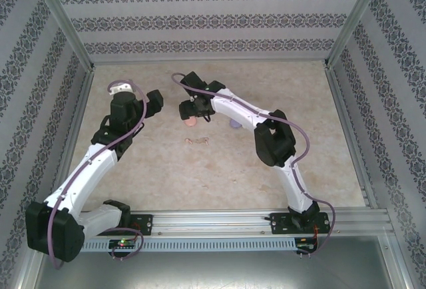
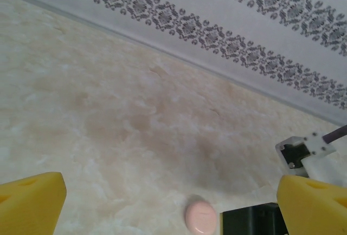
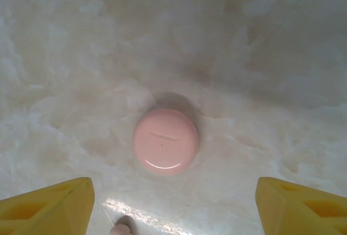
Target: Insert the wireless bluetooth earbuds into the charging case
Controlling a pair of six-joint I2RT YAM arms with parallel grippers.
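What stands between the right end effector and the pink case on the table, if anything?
Nothing visible does. The right end effector hangs open above the pink case, with no object between them. The case looks shut, though, which would keep out the earbuds lying nearby.

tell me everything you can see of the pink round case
The pink case is a small, round, smooth puck of glossy plastic. It looks shut, with a thin seam line and a tiny dot on top and a bright glint near its lower edge. It lies flat on the pale marbled table, casting a soft shadow. Only the table touches it.
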